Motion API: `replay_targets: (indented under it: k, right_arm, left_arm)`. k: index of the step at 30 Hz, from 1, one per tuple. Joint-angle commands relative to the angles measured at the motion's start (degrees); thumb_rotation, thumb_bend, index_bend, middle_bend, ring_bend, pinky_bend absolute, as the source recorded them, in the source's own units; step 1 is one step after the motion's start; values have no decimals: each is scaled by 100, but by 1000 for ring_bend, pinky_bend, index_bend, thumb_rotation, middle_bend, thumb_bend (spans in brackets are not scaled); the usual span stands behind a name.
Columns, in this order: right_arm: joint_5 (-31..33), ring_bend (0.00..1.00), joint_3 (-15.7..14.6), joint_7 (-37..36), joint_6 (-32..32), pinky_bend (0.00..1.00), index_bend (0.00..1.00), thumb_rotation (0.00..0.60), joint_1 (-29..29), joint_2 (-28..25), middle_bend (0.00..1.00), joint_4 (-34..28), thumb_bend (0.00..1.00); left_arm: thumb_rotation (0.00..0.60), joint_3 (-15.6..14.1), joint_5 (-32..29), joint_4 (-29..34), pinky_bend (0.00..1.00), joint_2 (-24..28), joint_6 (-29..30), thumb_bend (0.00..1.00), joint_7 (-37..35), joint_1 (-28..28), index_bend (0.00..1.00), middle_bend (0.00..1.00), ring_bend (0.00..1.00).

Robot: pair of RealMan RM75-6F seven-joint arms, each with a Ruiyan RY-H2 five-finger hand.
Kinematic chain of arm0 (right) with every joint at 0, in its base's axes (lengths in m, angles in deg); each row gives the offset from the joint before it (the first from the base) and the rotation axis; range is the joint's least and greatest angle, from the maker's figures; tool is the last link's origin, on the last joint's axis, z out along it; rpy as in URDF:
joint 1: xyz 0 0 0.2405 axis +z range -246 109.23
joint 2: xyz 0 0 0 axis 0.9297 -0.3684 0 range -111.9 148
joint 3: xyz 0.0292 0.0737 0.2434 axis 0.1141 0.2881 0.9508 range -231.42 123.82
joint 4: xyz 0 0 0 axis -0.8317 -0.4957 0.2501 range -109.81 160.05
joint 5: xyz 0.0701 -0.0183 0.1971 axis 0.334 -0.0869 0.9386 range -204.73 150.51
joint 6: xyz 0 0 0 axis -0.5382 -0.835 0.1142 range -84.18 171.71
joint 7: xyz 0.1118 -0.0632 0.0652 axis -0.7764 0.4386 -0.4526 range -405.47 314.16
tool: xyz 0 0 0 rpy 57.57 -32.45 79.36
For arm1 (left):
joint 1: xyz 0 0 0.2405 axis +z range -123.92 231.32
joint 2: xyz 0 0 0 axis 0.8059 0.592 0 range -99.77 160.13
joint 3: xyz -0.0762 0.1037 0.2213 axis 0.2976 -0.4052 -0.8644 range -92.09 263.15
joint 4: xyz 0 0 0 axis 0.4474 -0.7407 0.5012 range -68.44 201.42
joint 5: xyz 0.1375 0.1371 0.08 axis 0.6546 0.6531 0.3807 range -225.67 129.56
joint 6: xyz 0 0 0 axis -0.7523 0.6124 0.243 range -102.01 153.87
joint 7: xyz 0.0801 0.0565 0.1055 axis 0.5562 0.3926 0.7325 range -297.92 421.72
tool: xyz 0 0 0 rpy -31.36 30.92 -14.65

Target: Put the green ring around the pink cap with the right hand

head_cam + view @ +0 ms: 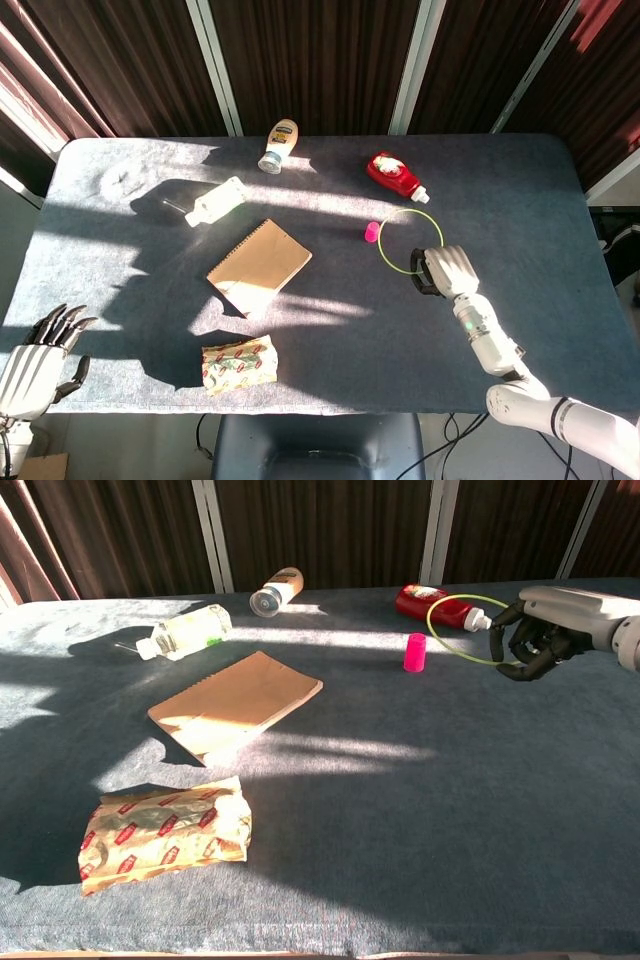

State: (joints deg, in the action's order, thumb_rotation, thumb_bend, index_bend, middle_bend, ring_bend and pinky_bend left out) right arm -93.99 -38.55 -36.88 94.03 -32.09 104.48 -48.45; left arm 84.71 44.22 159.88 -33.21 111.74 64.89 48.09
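A thin green ring hangs in the air, gripped at its near edge by my right hand. The ring floats just right of the small pink cap, which stands upright on the grey table. In the chest view the ring is raised above the cap and overlaps the red bottle behind it. My left hand rests off the table's front left corner, fingers apart and holding nothing; the chest view does not show it.
A red ketchup bottle lies just behind the cap. A brown notebook, a clear bottle, a mayonnaise bottle and a snack packet lie further left on the table.
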Motion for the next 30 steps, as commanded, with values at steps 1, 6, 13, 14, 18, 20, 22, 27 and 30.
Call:
replay_targets:
  k: [1, 6, 13, 14, 18, 20, 22, 27, 30]
  right_arm:
    - [202, 1000, 199, 205, -177, 1000, 825, 600, 419, 481, 931, 494, 614]
    - [422, 1000, 362, 282, -314, 1000, 828, 600, 851, 1093, 931, 1219, 614]
    - [655, 1000, 403, 220, -596, 1000, 829, 600, 1196, 1690, 931, 2062, 615]
    - [651, 1000, 402, 190, -619, 1000, 829, 600, 1234, 1758, 931, 2173, 614]
    - [595, 1000, 384, 32, -679, 1000, 815, 600, 1365, 2023, 931, 2607, 614]
    - [544, 1000, 370, -62, -667, 1000, 775, 600, 1384, 2082, 931, 2703, 576]
    - [475, 1000, 343, -171, -663, 1000, 718, 600, 1386, 2095, 931, 2740, 471]
    - [298, 1000, 273, -284, -542, 1000, 580, 600, 1344, 1966, 931, 2575, 299]
    - [261, 1000, 237, -200, -463, 1000, 513, 600, 1297, 1833, 931, 2390, 262]
  left_arm:
    - [600, -29, 43, 1, 188, 8, -20, 495, 3, -9, 213, 114, 39]
    - [600, -58, 118, -14, 188, 30, -2, 494, -52, -12, 213, 114, 40]
    - [600, -74, 168, -44, 187, 73, 57, 494, -213, 3, 213, 114, 40]
    - [600, -74, 172, -48, 187, 76, 64, 494, -233, 5, 213, 114, 40]
    - [600, -77, 182, -67, 188, 85, 71, 493, -277, 5, 214, 115, 39]
    - [600, -79, 183, -70, 187, 88, 70, 493, -287, 5, 214, 116, 39]
    - [600, -82, 186, -71, 188, 90, 65, 494, -292, 2, 215, 118, 40]
    - [600, -80, 179, -70, 187, 87, 61, 494, -288, 2, 215, 119, 40]
    - [600, -78, 165, -64, 188, 84, 42, 493, -275, -5, 215, 119, 41]
